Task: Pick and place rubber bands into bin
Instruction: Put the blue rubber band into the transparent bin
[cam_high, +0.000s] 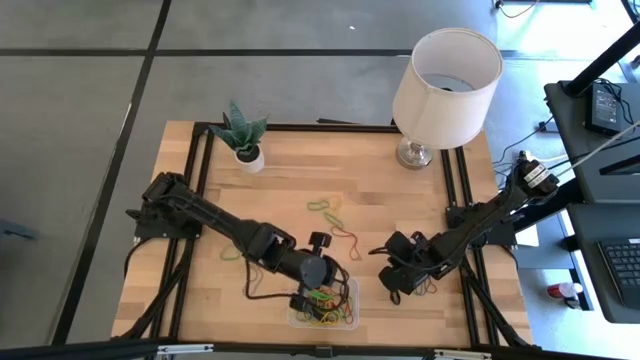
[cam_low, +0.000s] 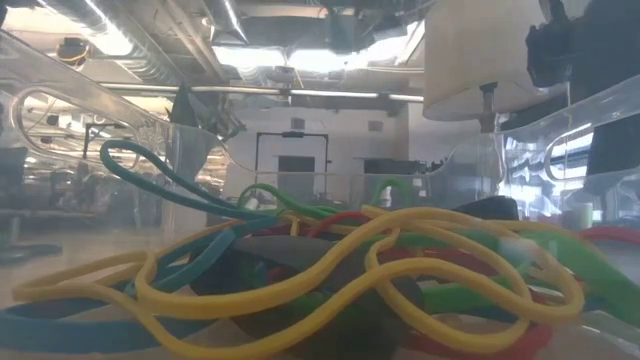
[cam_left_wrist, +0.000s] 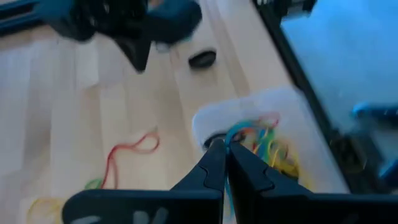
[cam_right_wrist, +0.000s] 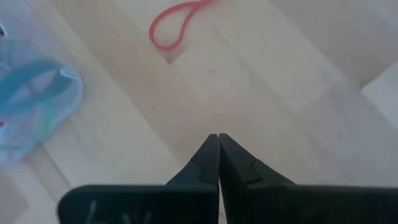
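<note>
left claw (cam_left_wrist: 225, 148) closed over the small clear plastic bin (cam_high: 345, 318), seemingly pinching a blue band; right claw (cam_right_wrist: 218, 138) closed, empty, above bare wooden tabletop (cam_high: 290, 180) – loose thin coloured rubber bands (cam_high: 322, 206) look light, floppy, best nipped on one strand.

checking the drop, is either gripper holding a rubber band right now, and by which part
The left gripper, over the bin, is shut on a blue-green rubber band, pinched at one end of its loop. The right gripper is shut and holds nothing.
</note>
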